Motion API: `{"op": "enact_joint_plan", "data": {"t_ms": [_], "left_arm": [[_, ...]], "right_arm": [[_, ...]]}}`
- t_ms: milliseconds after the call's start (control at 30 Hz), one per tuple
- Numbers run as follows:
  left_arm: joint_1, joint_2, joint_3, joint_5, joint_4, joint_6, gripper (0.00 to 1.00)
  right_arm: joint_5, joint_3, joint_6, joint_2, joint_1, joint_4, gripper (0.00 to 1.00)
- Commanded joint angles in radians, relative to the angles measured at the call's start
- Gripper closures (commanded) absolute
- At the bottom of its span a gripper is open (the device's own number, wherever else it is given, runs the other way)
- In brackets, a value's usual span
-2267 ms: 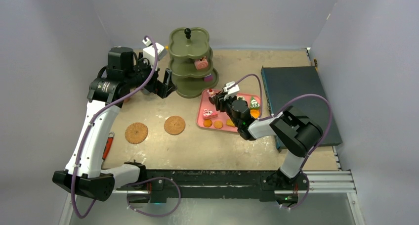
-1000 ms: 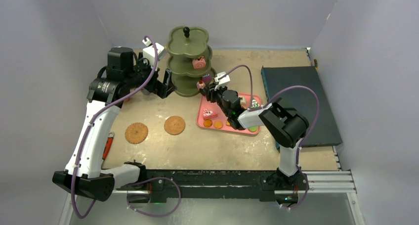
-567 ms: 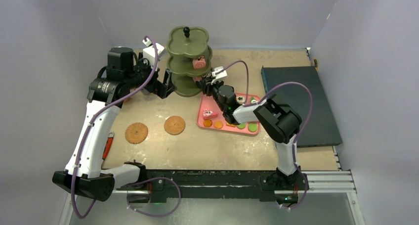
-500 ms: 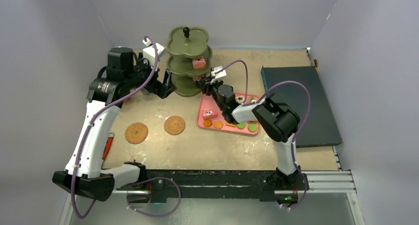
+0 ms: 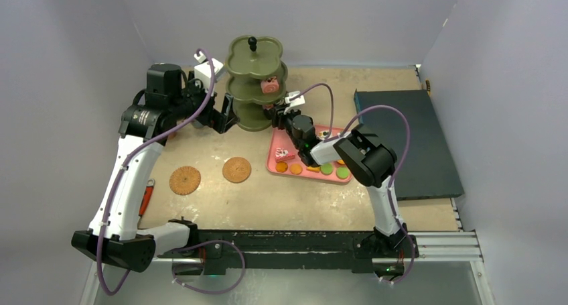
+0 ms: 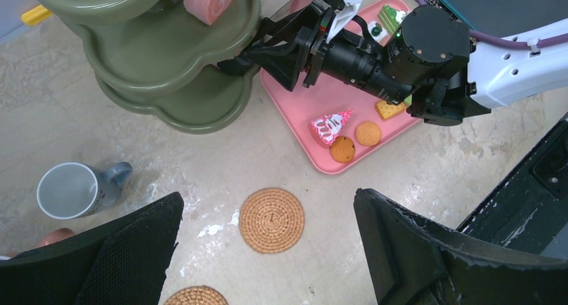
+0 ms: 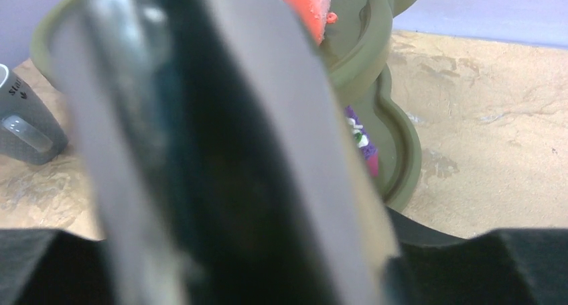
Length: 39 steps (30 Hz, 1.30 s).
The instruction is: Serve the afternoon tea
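Since leaving the pink tray (image 6: 301, 110), the right gripper (image 6: 249, 55) now reaches between the lower tiers of the olive stand (image 6: 161, 57); I cannot tell its grip. The left gripper (image 6: 268, 203) hovers spread wide, empty.

Right arm swings from the tray to the stand

The right end effector (image 5: 274, 112), which hung over the far left part of the pink tray (image 5: 270, 159) a couple of seconds back, now reaches left and away, its tip at the rim of the lowest tier of the green stand (image 5: 253, 90). The right arm (image 5: 358, 159) follows, its elbow shifting left off the dark mat (image 5: 408, 137), so more of the mat shows. The near right corner of the tray, covered before, now shows two green discs (image 5: 326, 169). The red-topped cake that sat at the tray's far corner is no longer visible there. The stand sits slightly further left than at first.
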Motion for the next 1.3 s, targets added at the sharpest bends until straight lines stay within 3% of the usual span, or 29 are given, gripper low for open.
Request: {"op": "enact_joint_plan", "data": {"t_ms": [0,400,633,867,1067,1267], "left_arm": [[0.004,0.006,0.022,-0.003,0.023,0.023,0.01],[0.004,0.133,0.118,-0.043,0.136,0.001,0.01],[0.003,0.259,0.231,-0.056,0.268,0.002,0.1],[0.004,0.427,0.339,0.039,0.391,0.058,0.19],[0.004,0.584,0.391,0.073,0.566,0.054,0.34],[0.008,0.731,0.487,0.136,0.623,0.085,0.3]], "right_arm": [[0.019,-0.024,0.0,-0.064,-0.003,0.069,0.44],[-0.025,-0.219,0.036,-0.271,0.002,0.075,0.4],[-0.014,-0.384,0.037,-0.478,0.006,-0.007,0.39],[-0.005,-0.474,0.084,-0.752,0.004,-0.277,0.38],[0.096,-0.492,0.107,-0.934,-0.006,-0.517,0.38],[0.167,-0.518,0.116,-0.992,-0.025,-0.619,0.37]]}}
